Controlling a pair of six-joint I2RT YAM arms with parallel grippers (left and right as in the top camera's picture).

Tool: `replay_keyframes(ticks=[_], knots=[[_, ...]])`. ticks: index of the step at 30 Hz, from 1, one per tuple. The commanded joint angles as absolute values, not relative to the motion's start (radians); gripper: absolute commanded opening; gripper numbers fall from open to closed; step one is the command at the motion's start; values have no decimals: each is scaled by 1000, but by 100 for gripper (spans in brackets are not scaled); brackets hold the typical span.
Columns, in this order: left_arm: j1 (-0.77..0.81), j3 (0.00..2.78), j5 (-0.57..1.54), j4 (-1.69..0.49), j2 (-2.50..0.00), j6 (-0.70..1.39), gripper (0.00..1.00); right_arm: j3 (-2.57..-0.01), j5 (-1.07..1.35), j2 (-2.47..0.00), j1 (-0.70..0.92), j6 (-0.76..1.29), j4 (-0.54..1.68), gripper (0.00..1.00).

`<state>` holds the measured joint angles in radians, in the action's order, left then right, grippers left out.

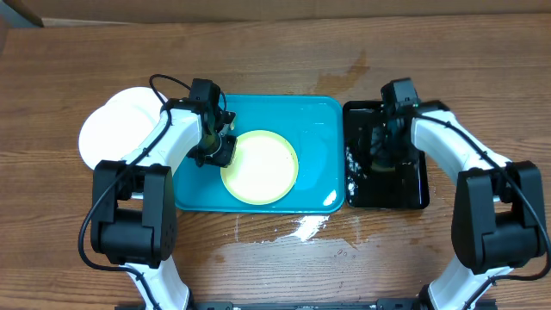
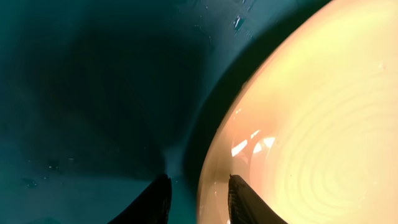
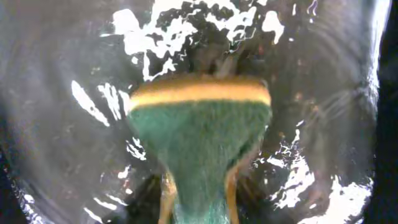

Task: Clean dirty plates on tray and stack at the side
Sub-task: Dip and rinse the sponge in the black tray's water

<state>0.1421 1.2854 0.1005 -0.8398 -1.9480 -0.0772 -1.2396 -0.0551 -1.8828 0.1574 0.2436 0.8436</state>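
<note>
One yellow-green plate lies flat on the turquoise tray, a little left of its middle. It looks glossy and wet, and no dark smear shows on it. Two white plates sit overlapped on the table just off the tray's left end, so two of the three appear to be finished and stacked. The left gripper is at the yellow-green plate's left edge. Its fingers are a little parted and straddle the rim, one over the plate and one over the tray, with a gap showing, so it is not clamped yet. The right gripper hangs over the black tray, open above a green and yellow sponge in the water. What seems left is to grip this last plate and carry it to the stack.
</note>
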Motion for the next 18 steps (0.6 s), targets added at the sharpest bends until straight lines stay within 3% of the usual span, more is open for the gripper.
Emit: replay_keyframes(ticks=[1,3,18], knots=[[139,1280,117,-837,-1961,-63,33,-1344,-51,-1872,156,236,867,64],[139,1280,117,-837,-1961,-63,33,-1350,-51,-1872,156,236,852,73],[139,1280,120,-838,-1961,-64,33,-1176,-51,-1880,156,236,608,65]])
